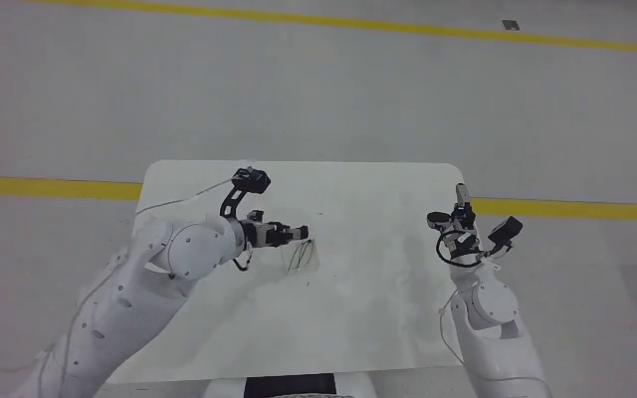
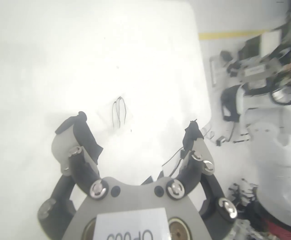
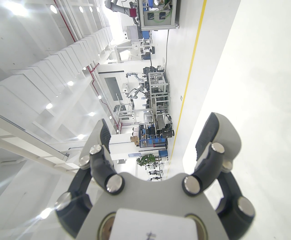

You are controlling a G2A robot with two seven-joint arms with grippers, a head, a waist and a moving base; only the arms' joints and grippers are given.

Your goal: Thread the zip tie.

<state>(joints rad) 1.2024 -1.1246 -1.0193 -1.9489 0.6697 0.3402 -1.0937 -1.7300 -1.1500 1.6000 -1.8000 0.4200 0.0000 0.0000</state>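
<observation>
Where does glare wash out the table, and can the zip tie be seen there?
Left wrist view: glare bleaches the table nearly white, yet the zip tie shows as thin dark loops beyond the open left gripper. Top view: even light, no glare. Right wrist view: ceiling lamps flare beyond the open right gripper.

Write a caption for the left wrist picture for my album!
The open left gripper faces the white table, with the thin dark zip tie lying just ahead of its fingertips.
</observation>
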